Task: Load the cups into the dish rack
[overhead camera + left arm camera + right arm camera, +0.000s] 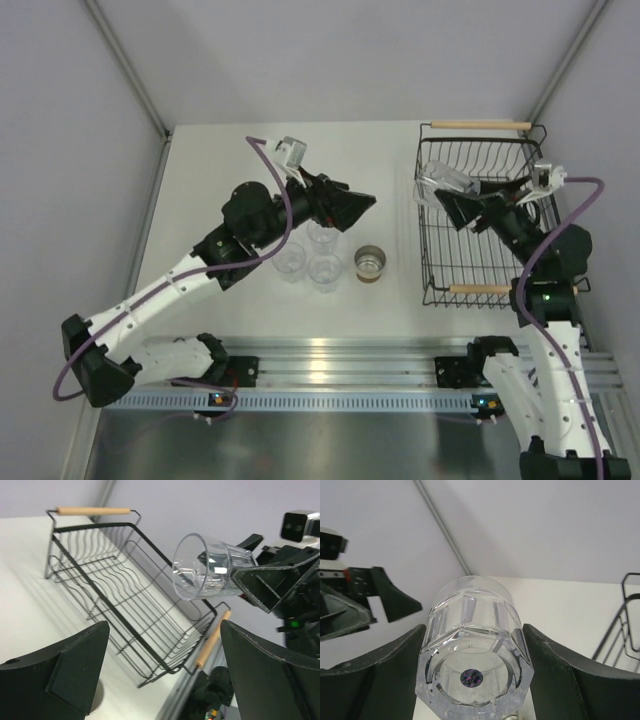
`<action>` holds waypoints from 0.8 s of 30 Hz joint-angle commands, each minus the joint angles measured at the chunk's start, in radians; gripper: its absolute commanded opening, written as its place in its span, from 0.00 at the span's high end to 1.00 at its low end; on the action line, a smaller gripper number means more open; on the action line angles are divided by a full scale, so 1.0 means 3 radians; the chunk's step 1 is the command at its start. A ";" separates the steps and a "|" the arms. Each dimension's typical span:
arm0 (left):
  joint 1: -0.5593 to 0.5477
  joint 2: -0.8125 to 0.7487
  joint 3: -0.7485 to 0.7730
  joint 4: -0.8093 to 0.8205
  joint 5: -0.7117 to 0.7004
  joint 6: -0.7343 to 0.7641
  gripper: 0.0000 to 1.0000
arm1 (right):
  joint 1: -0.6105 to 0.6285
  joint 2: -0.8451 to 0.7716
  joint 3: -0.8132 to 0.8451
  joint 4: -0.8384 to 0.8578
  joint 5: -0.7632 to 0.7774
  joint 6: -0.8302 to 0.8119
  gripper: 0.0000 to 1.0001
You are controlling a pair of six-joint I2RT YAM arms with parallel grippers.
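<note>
Right end effector [450, 192] clamps a clear cup [207, 567] near its base, tilted above the dish rack [470, 255], probably to set it inside.

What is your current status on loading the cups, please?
Right gripper shut on clear cup, held sideways above dish rack. Left gripper open, high above clear cups on table. Silver cup beside them, not yet loaded. Nothing blocking rack.

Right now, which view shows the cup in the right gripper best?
Left wrist: the whole clear cup shows side-on, tilted, mouth open, with the dish rack behind it. Right wrist shows mostly its base and lower wall, close up, held in the right gripper. Top external shows it small, over the rack.
</note>
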 commanded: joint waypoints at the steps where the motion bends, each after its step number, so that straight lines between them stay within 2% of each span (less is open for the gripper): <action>1: 0.0034 -0.0087 0.0514 -0.1174 -0.0356 0.0647 0.01 | -0.0025 0.0145 0.0553 -0.0945 0.0379 -0.0667 1.00; 5: 0.0157 0.0005 0.0969 -0.1681 -0.0235 0.0847 0.01 | -0.0040 0.0385 0.1002 -0.1533 0.0589 -0.0861 1.00; 7: 0.0361 0.0071 0.1112 -0.1790 -0.0030 0.0858 0.01 | -0.0040 0.0579 0.1284 -0.1769 0.0747 -0.0958 1.00; 8: 0.0534 0.0102 0.1133 -0.1851 0.0204 0.0858 0.01 | -0.0035 0.0707 0.1376 -0.2064 0.0834 -0.0994 1.00; 12: 0.0985 0.0210 0.1230 -0.1959 0.0645 0.0919 0.01 | -0.0040 0.1040 0.1866 -0.2787 0.1264 -0.1244 1.00; 17: 0.1399 0.0230 0.1159 -0.1985 0.0779 0.1108 0.01 | -0.0030 0.1311 0.1888 -0.3258 0.1693 -0.1408 1.00; 24: 0.1430 0.0087 0.0776 -0.1714 0.0626 0.1118 0.01 | 0.0184 0.1464 0.1581 -0.3504 0.2342 -0.1419 1.00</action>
